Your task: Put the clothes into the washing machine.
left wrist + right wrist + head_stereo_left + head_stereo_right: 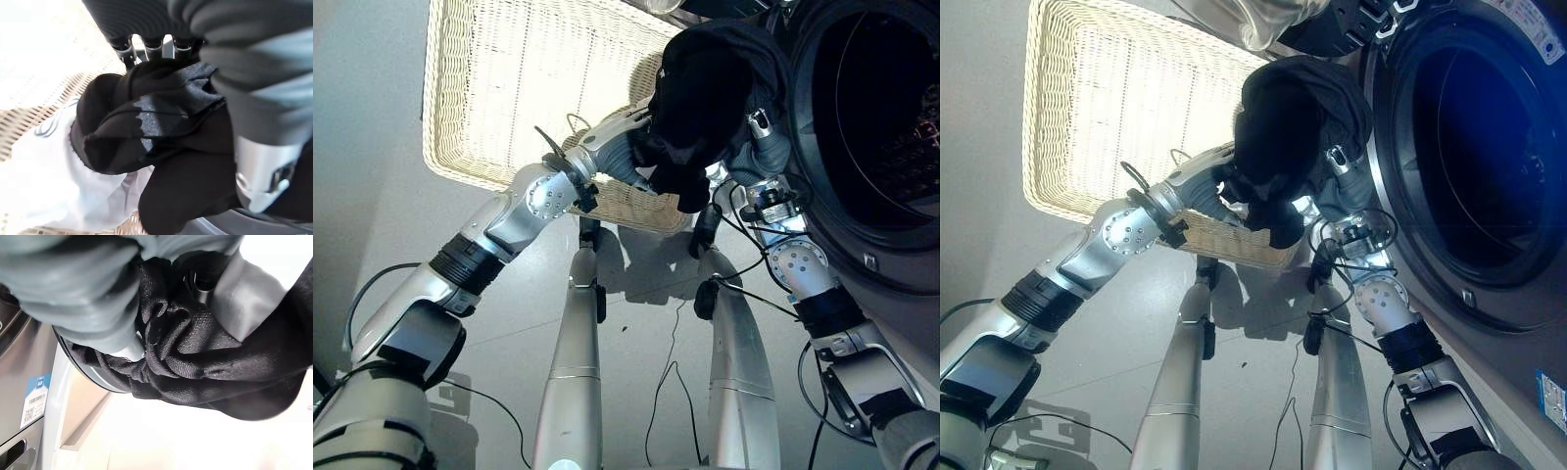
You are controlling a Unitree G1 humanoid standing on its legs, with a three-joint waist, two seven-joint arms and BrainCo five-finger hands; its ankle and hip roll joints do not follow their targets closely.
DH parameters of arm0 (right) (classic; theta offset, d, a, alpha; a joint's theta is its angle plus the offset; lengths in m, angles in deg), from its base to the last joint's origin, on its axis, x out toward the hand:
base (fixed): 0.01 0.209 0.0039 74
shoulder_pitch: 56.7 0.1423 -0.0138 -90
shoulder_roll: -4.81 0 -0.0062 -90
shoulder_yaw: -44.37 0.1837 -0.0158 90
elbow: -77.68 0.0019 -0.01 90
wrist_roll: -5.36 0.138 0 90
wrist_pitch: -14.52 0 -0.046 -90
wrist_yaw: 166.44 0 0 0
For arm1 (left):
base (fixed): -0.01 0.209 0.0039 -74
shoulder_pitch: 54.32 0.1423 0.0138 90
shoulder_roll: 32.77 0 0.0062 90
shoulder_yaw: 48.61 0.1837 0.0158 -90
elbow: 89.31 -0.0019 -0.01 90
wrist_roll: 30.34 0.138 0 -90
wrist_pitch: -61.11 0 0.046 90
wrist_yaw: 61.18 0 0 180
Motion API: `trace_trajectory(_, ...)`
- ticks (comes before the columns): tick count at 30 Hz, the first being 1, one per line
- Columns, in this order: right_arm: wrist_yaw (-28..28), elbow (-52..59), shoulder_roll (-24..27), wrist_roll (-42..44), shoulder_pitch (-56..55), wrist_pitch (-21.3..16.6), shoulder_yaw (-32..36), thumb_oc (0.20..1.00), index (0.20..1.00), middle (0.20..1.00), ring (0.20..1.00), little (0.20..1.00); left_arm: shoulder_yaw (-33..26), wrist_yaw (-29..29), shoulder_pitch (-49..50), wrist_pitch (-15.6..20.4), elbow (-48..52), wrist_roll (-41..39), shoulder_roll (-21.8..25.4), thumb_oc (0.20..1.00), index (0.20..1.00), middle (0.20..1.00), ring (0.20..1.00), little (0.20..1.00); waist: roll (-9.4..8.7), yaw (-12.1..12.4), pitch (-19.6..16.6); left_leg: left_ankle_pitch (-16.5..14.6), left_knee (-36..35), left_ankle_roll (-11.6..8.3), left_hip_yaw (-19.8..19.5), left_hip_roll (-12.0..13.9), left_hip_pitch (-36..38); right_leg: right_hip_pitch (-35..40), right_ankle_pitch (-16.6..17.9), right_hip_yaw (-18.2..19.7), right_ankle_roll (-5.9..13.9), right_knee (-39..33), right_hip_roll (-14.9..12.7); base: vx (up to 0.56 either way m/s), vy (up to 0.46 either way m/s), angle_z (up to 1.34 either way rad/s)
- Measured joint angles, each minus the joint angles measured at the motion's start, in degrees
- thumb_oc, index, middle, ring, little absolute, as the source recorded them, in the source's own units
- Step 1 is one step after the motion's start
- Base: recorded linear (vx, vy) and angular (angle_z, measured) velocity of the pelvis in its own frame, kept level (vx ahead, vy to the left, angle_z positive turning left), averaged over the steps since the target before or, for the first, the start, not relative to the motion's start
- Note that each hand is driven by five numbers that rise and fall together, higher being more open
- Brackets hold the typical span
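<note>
A bundled black garment (705,88) hangs in the air between my two hands, over the near corner of the wicker basket (460,166) and just beside the washing machine's round opening (1469,147). My left hand (1205,191) reaches in from the basket side. In the left wrist view its fingers (146,45) run over the top of the black garment (146,127) and disappear into the folds. My right hand (766,147) is under the cloth on the machine side. Its dark cover (73,284) presses against the bunched black fabric (195,347), which hides the fingers.
The drum (891,108) is dark inside and its door stands open. A white garment (49,186) lies in the basket under the bundle. A pale cloth (1253,20) lies at the basket's far edge. Grey floor (372,147) runs left of the basket.
</note>
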Motion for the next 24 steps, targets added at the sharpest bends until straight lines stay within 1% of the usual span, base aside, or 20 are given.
trace_trajectory(1,0.03,0.00,0.00,0.38,0.13,-0.02,0.01,0.200,0.200,0.200,0.200,0.200,0.02,-1.08,0.12,-0.01,-0.53,-0.14,-0.01,1.000,1.000,1.000,1.000,1.000,0.00,-0.02,0.00,0.00,0.03,0.00,0.00,0.00,0.00,0.00,0.00,0.00,0.01,0.00,0.00,0.00,0.000,0.00)
trace_trajectory(3,0.48,-0.01,-0.03,1.27,0.49,-0.03,0.03,0.200,0.200,0.200,0.200,0.200,-0.04,-5.75,0.74,0.08,-2.19,-0.56,-0.03,1.000,1.000,1.000,1.000,1.000,0.00,-0.02,0.00,0.00,0.11,0.00,0.00,0.00,0.00,0.02,0.01,0.01,0.01,0.03,0.01,0.00,0.000,0.00)
trace_trajectory(4,1.07,-0.01,-0.02,1.34,0.84,-0.04,0.04,0.200,0.200,0.200,0.200,0.200,-0.32,-11.05,1.23,0.16,-3.60,-0.56,-0.06,1.000,1.000,1.000,1.000,1.000,0.00,-0.04,0.00,0.00,0.14,0.00,0.00,0.01,0.00,0.03,-0.03,0.01,0.07,0.03,0.01,0.00,0.000,0.00)
trace_trajectory(6,1.36,-0.01,-0.04,1.35,1.06,-0.05,0.04,0.200,0.200,0.200,0.200,0.200,-0.34,-14.69,1.79,0.17,-4.27,-0.60,-0.05,1.000,1.000,1.000,1.000,1.000,0.00,0.03,0.00,0.00,0.17,0.00,0.00,0.01,0.00,0.04,-0.06,0.01,0.12,0.06,0.01,0.00,0.000,0.00)
trace_trajectory(7,1.87,-0.01,-0.26,1.35,1.49,-0.06,0.04,0.200,0.200,0.200,0.200,0.200,-0.52,-20.68,2.85,0.48,-5.19,-1.29,-0.14,1.000,1.000,1.000,1.000,1.000,0.00,0.06,0.00,0.00,0.18,0.00,0.00,0.00,0.00,0.08,-0.06,0.01,0.12,0.05,0.00,0.00,0.000,0.00)
trace_trajectory(8,1.91,-0.01,-0.46,1.32,1.61,-0.06,0.04,0.200,0.200,0.200,0.200,0.200,-0.68,-23.17,3.63,0.83,-5.54,-1.23,-0.23,1.000,1.000,1.000,1.000,1.000,0.00,0.10,0.00,0.00,0.20,0.00,-0.02,0.00,0.00,0.08,-0.07,0.00,0.12,0.08,0.00,0.01,-0.039,0.00)
trace_trajectory(9,2.01,0.00,-1.23,1.25,1.74,-0.06,0.07,0.200,0.200,0.200,0.200,0.200,-3.49,-28.39,5.92,2.57,-6.31,-1.18,-1.78,1.000,1.000,1.000,1.000,1.000,0.00,0.11,0.00,0.00,0.20,0.00,-0.03,0.01,0.02,0.09,-0.08,0.00,0.13,0.09,0.00,0.01,-0.033,0.00)
trace_trajectory(10,2.02,0.00,-1.65,1.22,1.75,-0.07,0.14,0.200,0.200,0.200,0.200,0.200,-4.79,-30.22,6.44,3.06,-6.41,-1.18,-2.49,1.000,1.000,1.000,1.000,1.000,0.00,0.13,0.00,0.00,0.19,0.00,-0.05,0.01,0.02,0.09,-0.08,-0.01,0.13,0.09,0.00,0.01,-0.032,0.00)
trace_trajectory(12,2.03,0.06,-2.82,1.15,1.84,-0.17,0.49,0.200,0.200,0.200,0.200,0.200,-6.48,-35.80,8.78,3.53,-7.04,-1.11,-3.52,1.000,1.000,1.000,1.000,1.000,0.00,0.23,0.00,0.00,0.20,0.00,-0.07,0.00,0.02,0.11,-0.08,-0.01,0.14,0.09,0.00,0.00,0.000,0.00)
trace_trajectory(14,2.02,0.11,-3.01,1.12,1.88,-0.18,0.97,0.200,0.200,0.200,0.200,0.200,-7.60,-38.49,10.23,3.94,-7.03,-1.06,-4.37,1.000,1.000,1.000,1.000,1.000,0.00,0.43,0.00,0.00,0.20,0.00,-0.11,0.00,0.01,0.14,-0.10,-0.02,0.17,0.09,0.00,0.00,0.000,0.00)
trace_trajectory(15,1.98,0.12,-3.23,1.06,2.03,-0.24,1.65,0.200,0.200,0.200,0.200,0.200,-8.52,-41.44,11.31,4.39,-7.03,-0.96,-5.52,1.000,1.000,1.000,1.000,1.000,0.00,0.63,0.00,0.00,0.19,0.00,-0.13,-0.01,0.01,0.15,-0.12,-0.03,0.18,0.06,0.00,0.00,0.000,0.00)
trace_trajectory(17,1.96,0.12,-3.28,1.04,2.18,-0.25,1.81,0.200,0.200,0.200,0.200,0.200,-9.06,-42.61,11.56,4.42,-7.03,-0.88,-6.19,1.000,1.000,1.000,1.000,1.000,0.00,0.69,0.00,0.01,0.18,0.01,-0.14,-0.01,0.00,0.15,-0.13,-0.03,0.19,0.03,0.00,0.00,0.000,0.00)
trace_trajectory(18,1.87,0.18,-3.53,0.98,2.33,-0.34,1.92,0.200,0.200,0.200,0.200,0.200,-9.23,-44.38,11.48,4.45,-7.01,-0.27,-6.49,1.000,1.000,1.000,1.000,1.000,0.00,0.61,0.00,0.01,0.17,0.01,-0.14,-0.01,0.00,0.15,-0.14,-0.03,0.20,0.03,0.01,0.00,0.000,0.00)
trace_trajectory(24,1.86,1.41,-4.26,0.54,2.37,-1.31,2.05,0.200,0.200,0.200,0.200,0.200,-9.34,-46.19,11.43,4.37,-7.02,-0.03,-7.64,1.000,1.000,1.000,1.000,1.000,0.00,0.15,0.00,0.01,0.09,0.01,-0.14,0.00,0.00,0.15,-0.17,-0.04,0.24,0.00,0.02,0.00,0.000,0.00)
